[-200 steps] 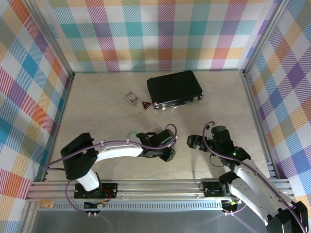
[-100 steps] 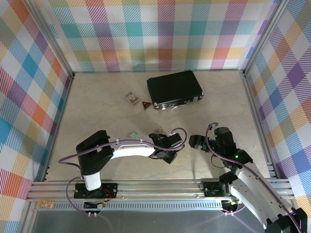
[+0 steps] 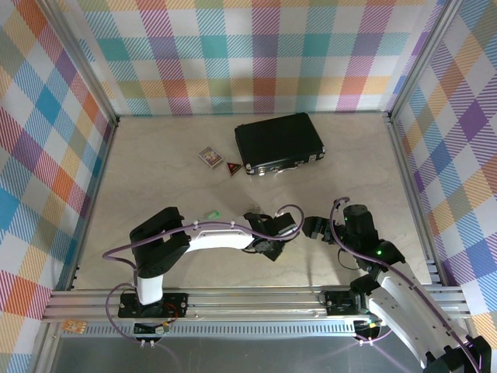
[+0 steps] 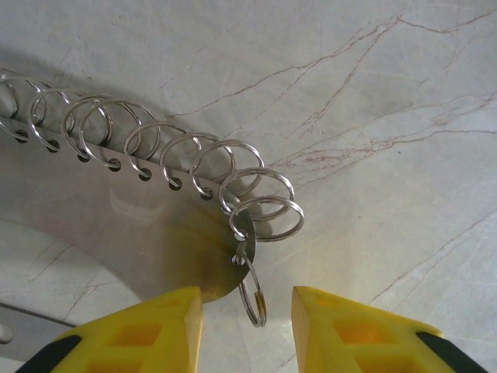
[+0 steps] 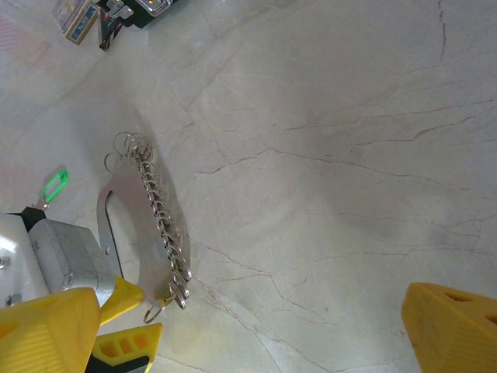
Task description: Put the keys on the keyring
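Keyring (image 4: 155, 225): light, stiff, slick; grip plate end, 6 o'clock. Left end effector (image 4: 247, 305) half-open astride it, gripping nothing; right end effector (image 3: 314, 228) wide, empty.

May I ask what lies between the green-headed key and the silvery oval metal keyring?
Bare marble tabletop separates the key and keyring, in the right wrist view.

No legible text or numbers, print on small card box (image 3: 210, 157) too blurred
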Robot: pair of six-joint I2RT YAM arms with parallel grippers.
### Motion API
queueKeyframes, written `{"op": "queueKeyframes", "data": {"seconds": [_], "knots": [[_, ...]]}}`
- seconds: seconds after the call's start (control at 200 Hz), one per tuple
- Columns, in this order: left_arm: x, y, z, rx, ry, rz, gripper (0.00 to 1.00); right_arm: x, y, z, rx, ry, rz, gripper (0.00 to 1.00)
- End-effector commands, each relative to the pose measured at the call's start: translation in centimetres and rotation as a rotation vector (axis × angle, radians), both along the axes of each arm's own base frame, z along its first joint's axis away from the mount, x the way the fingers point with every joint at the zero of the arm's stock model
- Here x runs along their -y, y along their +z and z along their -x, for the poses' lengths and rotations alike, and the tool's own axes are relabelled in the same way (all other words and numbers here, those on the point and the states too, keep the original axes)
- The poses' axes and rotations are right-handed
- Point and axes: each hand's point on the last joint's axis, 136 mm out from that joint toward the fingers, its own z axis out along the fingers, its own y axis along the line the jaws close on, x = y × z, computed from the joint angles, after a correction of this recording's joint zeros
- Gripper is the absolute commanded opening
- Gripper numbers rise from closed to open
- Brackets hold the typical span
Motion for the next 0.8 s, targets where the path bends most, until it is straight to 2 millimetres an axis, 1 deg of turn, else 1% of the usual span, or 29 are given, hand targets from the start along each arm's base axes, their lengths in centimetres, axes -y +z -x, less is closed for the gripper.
{"op": "queueKeyframes", "data": {"seconds": [0.0,0.16,0.3,0.435,0.795], "knots": [[0.14,-0.09,-0.04,0.018,-0.018,-0.033,0.33,0.03,-0.21,0.28,-0.003,0.007,-0.003,0.99],[0.12,-0.24,-0.17,0.024,-0.017,-0.041,0.28,0.11,-0.20,0.30,-0.003,0.003,-0.003,0.99],[0.12,-0.43,-0.21,0.022,-0.019,-0.047,0.22,0.12,-0.20,0.28,0.000,0.003,-0.002,0.99],[0.23,-0.26,-0.18,0.027,-0.023,-0.046,0.18,0.12,-0.12,0.28,0.003,0.003,-0.004,0.99],[0.28,-0.31,-0.18,0.029,-0.023,-0.049,0.11,0.20,-0.07,0.33,0.008,-0.001,-0.005,0.99]]}}
